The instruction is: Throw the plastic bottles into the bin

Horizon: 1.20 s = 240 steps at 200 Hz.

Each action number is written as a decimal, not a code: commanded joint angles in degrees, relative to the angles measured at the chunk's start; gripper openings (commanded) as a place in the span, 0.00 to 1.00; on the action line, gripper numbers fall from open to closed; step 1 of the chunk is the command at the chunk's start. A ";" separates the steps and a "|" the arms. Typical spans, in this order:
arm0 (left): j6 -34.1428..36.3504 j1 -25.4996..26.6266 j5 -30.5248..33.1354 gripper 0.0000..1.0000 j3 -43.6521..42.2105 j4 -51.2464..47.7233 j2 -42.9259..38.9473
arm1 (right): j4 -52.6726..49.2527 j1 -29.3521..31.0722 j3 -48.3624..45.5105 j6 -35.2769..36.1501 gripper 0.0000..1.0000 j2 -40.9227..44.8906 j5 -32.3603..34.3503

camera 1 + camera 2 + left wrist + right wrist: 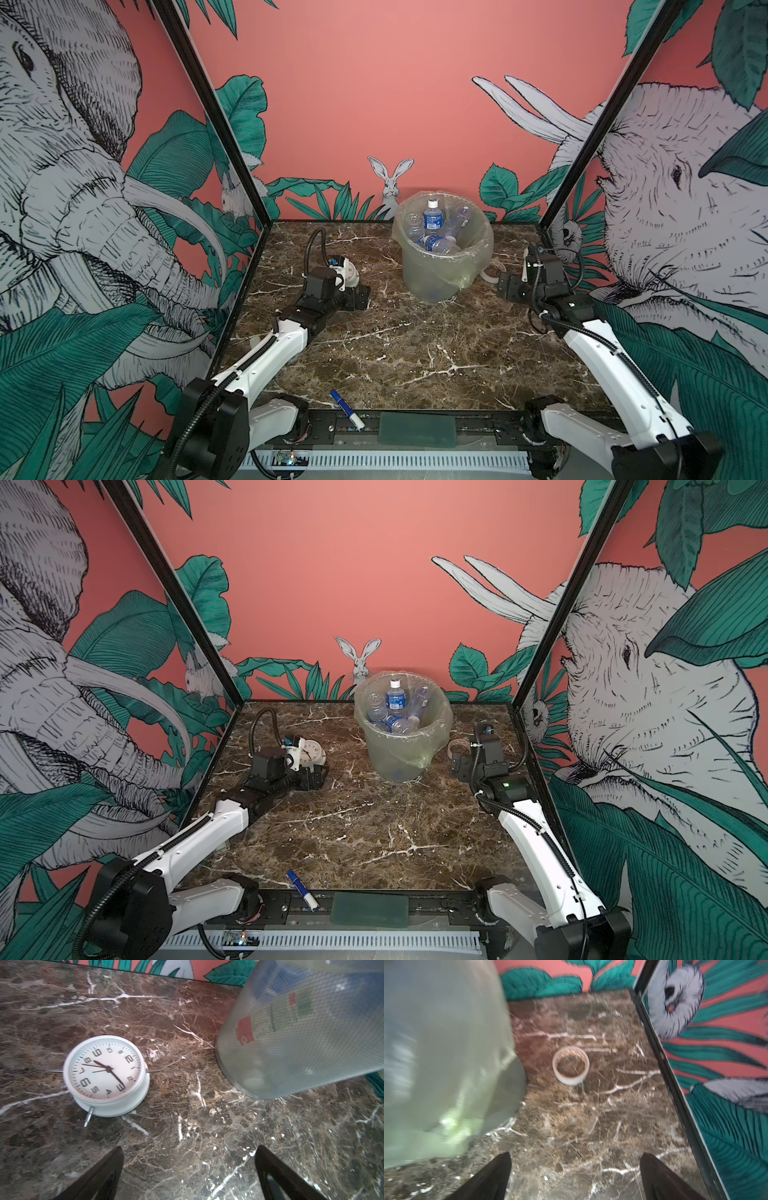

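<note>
The bin (428, 278) (390, 758) stands at the back middle of the marble table, lined with a translucent bag. Several plastic bottles (432, 216) (395, 698) lie inside it, one upright with a white cap and blue label. The only bottles I see are those in the bin. My left gripper (357, 298) (313, 777) hovers low to the bin's left, open and empty (189, 1149). The bin's mesh wall (301, 1043) shows in the left wrist view. My right gripper (509, 286) (461, 764) sits to the bin's right, also open and empty (575, 1154), with the bagged bin (436, 1053) close beside it.
A white round clock (353, 272) (106, 1072) lies face up beside the left gripper. A tape roll (492, 272) (571, 1066) rests right of the bin. A blue-capped marker (347, 409) and a green pad (417, 428) lie at the front edge. Walls close in three sides.
</note>
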<state>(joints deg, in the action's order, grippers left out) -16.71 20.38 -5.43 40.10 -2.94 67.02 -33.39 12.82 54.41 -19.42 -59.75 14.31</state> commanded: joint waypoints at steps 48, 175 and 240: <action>8.84 -3.20 15.59 1.00 -2.84 8.54 -1.02 | 13.93 -4.85 -11.57 0.28 1.00 -1.70 11.60; 21.01 -20.72 4.39 1.00 -17.11 43.22 10.21 | 67.68 -5.59 -30.27 21.44 1.00 -16.98 10.69; 18.10 -25.40 -4.90 1.00 -19.66 55.73 17.66 | 84.78 -7.57 -35.29 19.75 1.00 -22.11 2.08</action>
<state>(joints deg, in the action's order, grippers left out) 1.41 -4.97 -5.76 21.17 45.47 85.52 38.41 5.87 21.80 0.86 -79.29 20.40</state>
